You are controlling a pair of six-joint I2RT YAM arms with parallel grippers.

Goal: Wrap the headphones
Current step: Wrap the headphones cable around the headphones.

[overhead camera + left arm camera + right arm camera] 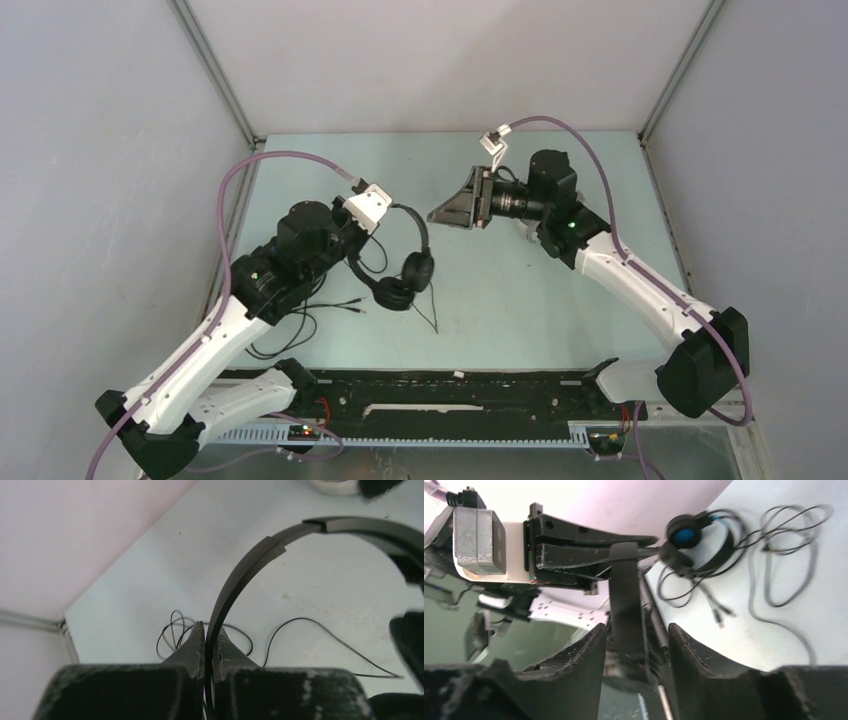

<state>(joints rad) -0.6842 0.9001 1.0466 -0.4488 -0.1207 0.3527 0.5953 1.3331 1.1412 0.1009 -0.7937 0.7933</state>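
My left gripper [385,212] is shut on the thin headband of the small slim black headphones [412,270] and holds them above the table, ear cups hanging and a thin cable trailing down. In the left wrist view the band [250,565] rises from between the closed fingers of the left gripper [210,627]. My right gripper [440,214] is open and empty, close to the right of the band. In the right wrist view the band [624,595] shows beyond the spread fingers of the right gripper [636,627]. The black headset with blue lining [685,534] lies on the table behind.
Loose dark cables [300,320] lie on the table under the left arm, with several loops in the right wrist view [789,530]. A pale rounded object [335,485] sits at the top edge of the left wrist view. Grey walls enclose the table.
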